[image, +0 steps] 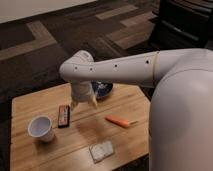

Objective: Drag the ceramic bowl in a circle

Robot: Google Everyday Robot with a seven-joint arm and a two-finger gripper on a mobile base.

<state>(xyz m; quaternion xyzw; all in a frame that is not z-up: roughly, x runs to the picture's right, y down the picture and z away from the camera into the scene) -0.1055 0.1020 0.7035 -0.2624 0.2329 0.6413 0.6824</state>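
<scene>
The dark blue ceramic bowl sits near the far edge of the wooden table, mostly hidden behind my arm; only its right part shows. My gripper hangs from the white arm just left of the bowl, its pale fingers pointing down at the tabletop close to the bowl's near-left rim. I cannot tell whether it touches the bowl.
A white cup stands at the left of the table. A dark rectangular packet lies beside it. An orange carrot-like object lies right of centre. A clear-wrapped packet lies near the front edge. Dark patterned carpet surrounds the table.
</scene>
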